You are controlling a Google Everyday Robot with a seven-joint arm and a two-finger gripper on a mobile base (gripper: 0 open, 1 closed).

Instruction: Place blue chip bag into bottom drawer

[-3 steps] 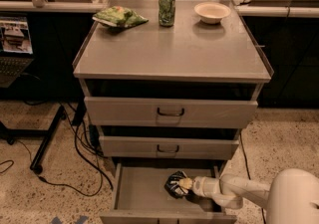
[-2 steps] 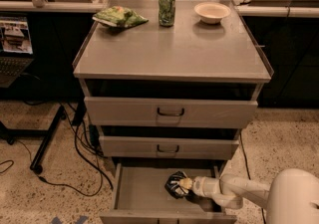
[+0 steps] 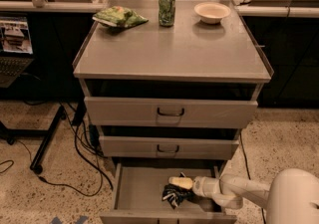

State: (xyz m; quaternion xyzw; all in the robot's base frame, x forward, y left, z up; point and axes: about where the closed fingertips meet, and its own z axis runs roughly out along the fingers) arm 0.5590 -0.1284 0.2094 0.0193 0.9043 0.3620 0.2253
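**Visitor:** What has changed down there since a second ago?

**Onlooker:** Very little. The pale arm (image 3: 239,190) reaches in from the right as before. The pincer (image 3: 178,183) sits at the same spot inside the open bottom drawer (image 3: 137,188). The blue chip bag (image 3: 173,196) is what has shifted. It was level with the pincer's tip and hid it. Now it lies just under that tip, a shade nearer the drawer front, on the grey floor, and the pale tip shows above it.

**Visitor:** Is the pincer grasping the bag, or has it let go?

**Onlooker:** I cannot tell from where I stand. Bag and pincer are touching or very nearly so, and that is all I can say.

**Visitor:** And the count?

**Onlooker:** One blue chip bag, one pincer, one arm. There are three drawers, only the bottom one pulled out. The bottom one is around the pincer, the middle drawer (image 3: 129,146) is directly above it, and the top drawer (image 3: 124,111) is above that. There are two black handles (image 3: 170,113), one on each upper drawer.

**Visitor:** And on top?

**Onlooker:** High above the pincer, the bench (image 3: 174,56) carries three things, none of them moved. One green chip bag (image 3: 119,17) is up and to the left, one green can (image 3: 166,8) is almost straight above, and one pale bowl (image 3: 212,12) is up and a little to the right. Black cables (image 3: 75,161) trail over the speckled floor, out to the left of the pincer, beyond the drawer's side.
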